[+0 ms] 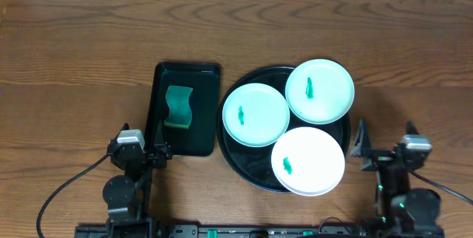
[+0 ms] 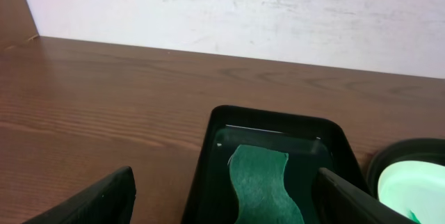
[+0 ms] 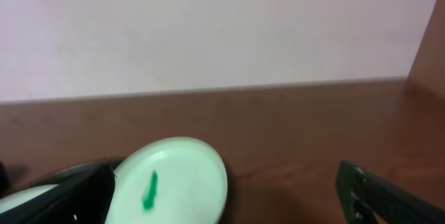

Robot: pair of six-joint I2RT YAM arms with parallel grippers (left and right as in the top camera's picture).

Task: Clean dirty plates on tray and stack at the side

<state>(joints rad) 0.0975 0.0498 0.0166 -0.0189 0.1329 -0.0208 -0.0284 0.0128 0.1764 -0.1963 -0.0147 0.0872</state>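
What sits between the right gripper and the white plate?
Overhead, only the black tray's rim and a narrow strip of bare table separate the right gripper from the white plate.

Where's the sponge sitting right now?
In the overhead view, left of centre, the green sponge lies inside the rectangular dark green tray, which sits immediately left of the round black tray.

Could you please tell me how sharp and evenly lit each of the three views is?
Overhead: crisp and evenly lit, with soft reflections on the glossy black tray. Left wrist: the sponge is fairly sharp, while the fingers are dark, blurred shapes. Right wrist: soft throughout; the mint plate and its green smear look out of focus.
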